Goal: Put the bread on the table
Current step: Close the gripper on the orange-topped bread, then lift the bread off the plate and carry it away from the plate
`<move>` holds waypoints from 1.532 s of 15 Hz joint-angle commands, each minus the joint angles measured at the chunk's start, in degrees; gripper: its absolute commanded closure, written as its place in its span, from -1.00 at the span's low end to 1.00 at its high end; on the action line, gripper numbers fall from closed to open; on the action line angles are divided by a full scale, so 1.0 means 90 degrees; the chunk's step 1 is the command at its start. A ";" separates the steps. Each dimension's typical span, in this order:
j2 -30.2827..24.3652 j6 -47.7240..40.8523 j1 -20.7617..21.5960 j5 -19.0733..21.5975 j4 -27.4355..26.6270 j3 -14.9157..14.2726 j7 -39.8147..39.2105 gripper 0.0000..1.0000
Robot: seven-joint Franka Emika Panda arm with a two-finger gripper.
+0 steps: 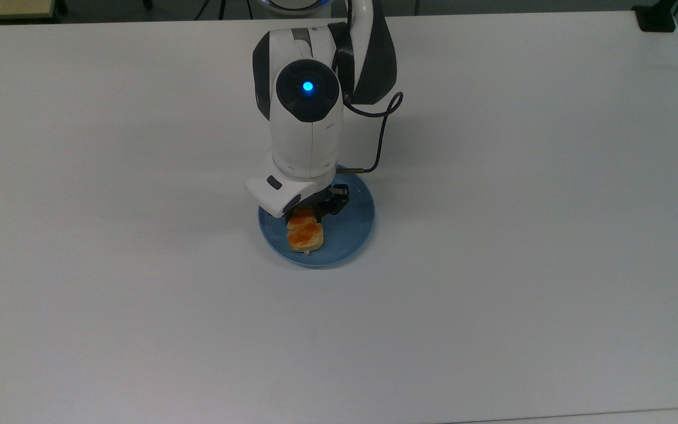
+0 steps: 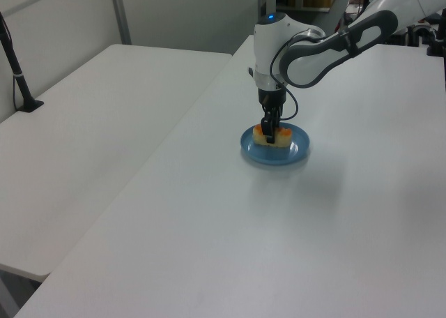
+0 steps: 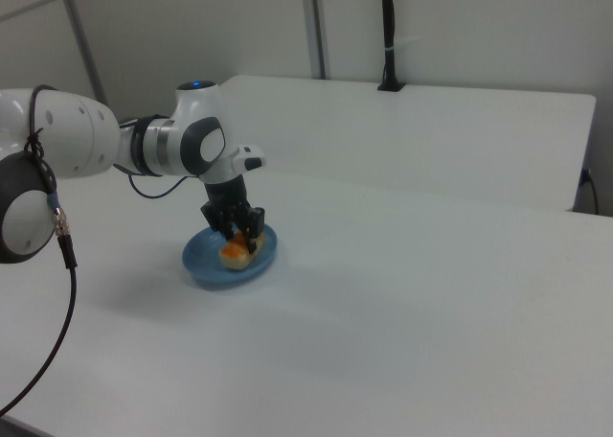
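Top view: we look almost straight down on the tabletop (image 1: 492,235) from high up, with the arm's base at the top view's upper edge and the blue plate (image 1: 351,227) near frame centre.

Left view: we stand off one long side, raised, looking obliquely across; the plate (image 2: 296,150) sits mid-frame, the arm comes in from the left view's upper right, and a second white table (image 2: 90,123) lies on the left view's left.

Right view: lower and nearer, from the opposite side; the arm enters from the right view's left, plate (image 3: 201,263) left of centre.

All three share the plate, the arm's end and the surrounding tabletop.
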 commanded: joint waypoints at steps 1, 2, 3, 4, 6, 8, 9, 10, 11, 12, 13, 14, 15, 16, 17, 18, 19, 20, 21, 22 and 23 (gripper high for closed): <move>-0.0375 0.0050 0.0025 -0.0100 -0.0114 0.0021 0.0062 0.09; -0.0579 0.0049 0.0034 -0.0100 -0.0336 0.0021 0.0062 0.09; -0.0871 0.0049 0.0044 -0.0100 -0.0629 0.0021 0.0052 0.09; -0.1193 0.0059 0.0054 -0.0091 -0.1018 0.0021 0.0013 0.09; -0.1925 0.0069 0.0064 -0.0071 -0.1887 0.0030 -0.0172 0.09; -0.2844 0.0088 0.0073 -0.0061 -0.2981 0.0069 -0.0231 0.09; -0.3147 0.0089 0.0112 -0.0061 -0.3333 0.0099 -0.0231 0.09; -0.3430 0.0108 0.0209 -0.0052 -0.3685 0.0099 -0.0231 0.09; -0.3684 0.0127 0.0249 -0.0052 -0.4017 0.0099 -0.0231 0.09; -0.3909 0.0128 0.0249 -0.0052 -0.4272 0.0099 -0.0231 0.09; -0.4076 0.0128 0.0298 -0.0052 -0.4574 0.0099 -0.0231 0.09; -0.4049 0.0147 0.0443 -0.0061 -0.4645 0.0099 -0.0212 0.09; -0.3981 0.0157 0.0493 -0.0061 -0.4684 0.0099 -0.0193 0.09; -0.3893 0.0225 0.0493 -0.0090 -0.4723 0.0099 -0.0192 0.09; -0.3805 0.0312 0.0493 -0.0110 -0.4781 0.0099 -0.0192 0.08; -0.3601 0.0429 0.0484 -0.0129 -0.4821 0.0089 -0.0192 0.05; -0.3444 0.0488 0.0445 -0.0207 -0.4821 0.0089 -0.0183 -0.11; -0.3307 0.0537 0.0396 -0.0333 -0.4802 0.0089 -0.0183 -0.34; -0.3219 0.0567 0.0289 -0.0431 -0.4782 0.0089 -0.0183 -0.73; -0.3209 0.0557 0.0153 -0.0461 -0.4753 0.0089 -0.0221 -1.00; -0.3237 0.0519 0.0103 -0.0481 -0.4724 0.0089 -0.0260 -1.00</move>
